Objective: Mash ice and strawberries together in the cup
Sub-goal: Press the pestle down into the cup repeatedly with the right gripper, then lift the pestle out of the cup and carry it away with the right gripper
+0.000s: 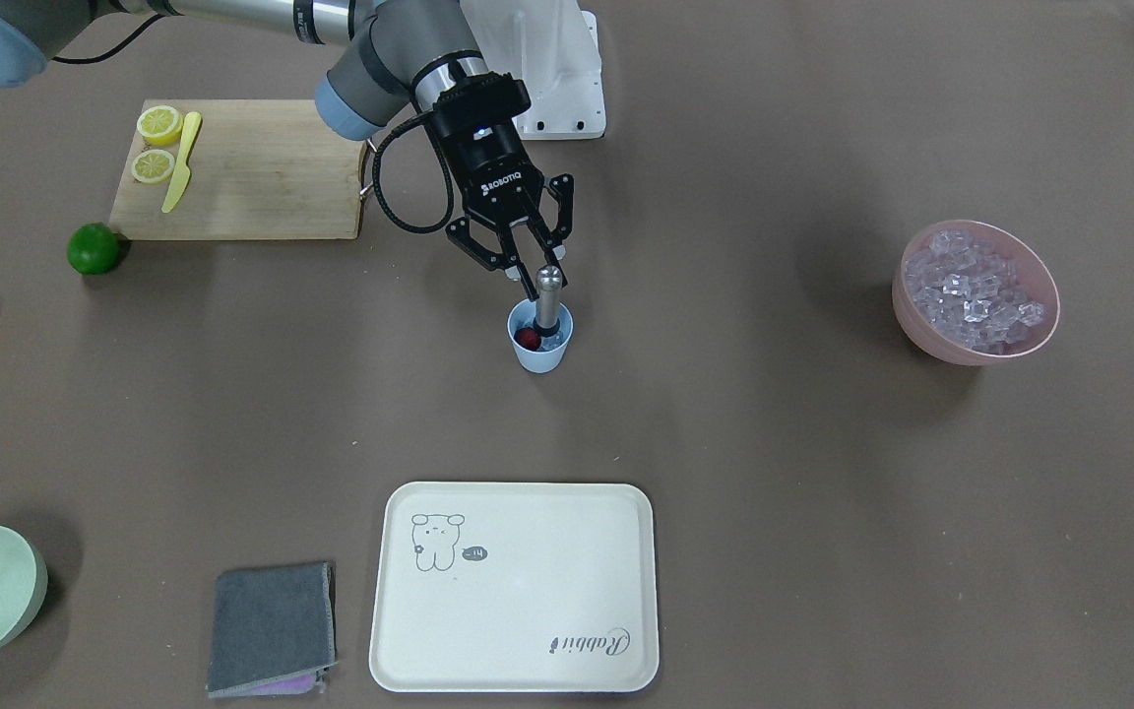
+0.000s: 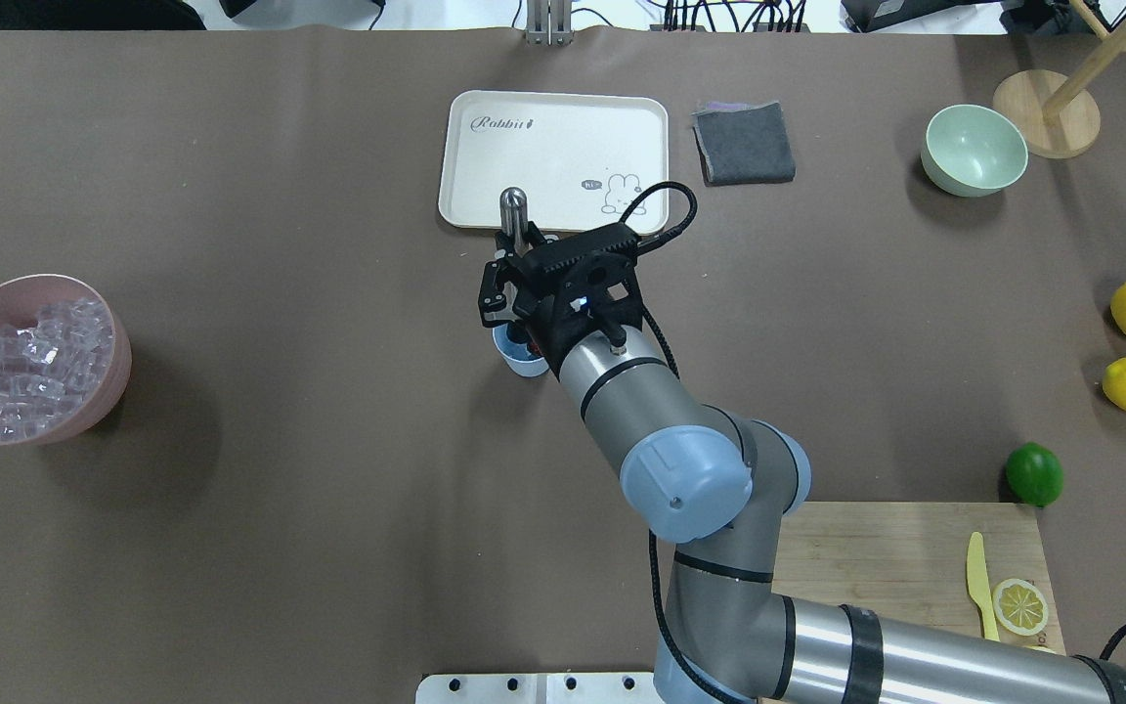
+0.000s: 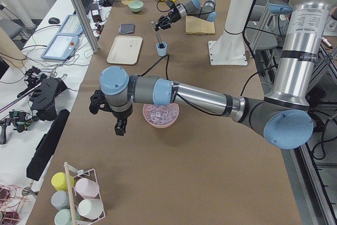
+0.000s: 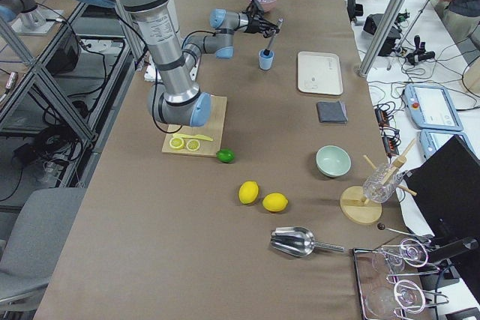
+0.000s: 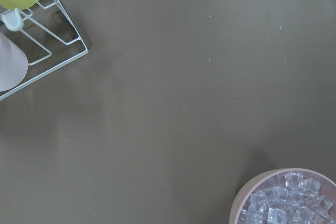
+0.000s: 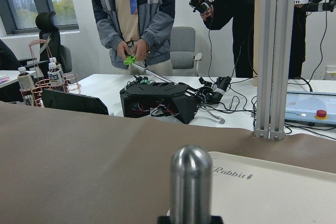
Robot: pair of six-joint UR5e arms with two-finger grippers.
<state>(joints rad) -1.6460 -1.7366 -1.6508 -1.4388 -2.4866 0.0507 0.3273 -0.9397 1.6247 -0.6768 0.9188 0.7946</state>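
Right gripper (image 1: pixel 535 267) fingers pinching metal muddler (image 1: pixel 548 300), foot in cup (image 1: pixel 539 354), middle of tabletop (image 1: pixel 724 414). Strawberry (image 1: pixel 528 338) inside cup. Ice (image 1: pixel 971 290) heaped in pink bowl (image 1: pixel 921 340). Left gripper (image 3: pixel 120 129) fingers: cannot tell.

overhead: behind, looking down | front: opposite, steep | shared: cup (image 1: pixel 539 353)

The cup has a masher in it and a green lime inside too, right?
No. The cup has the masher in it, but inside too is a red strawberry; the lime lies far from the cup. The front-facing view shows it.
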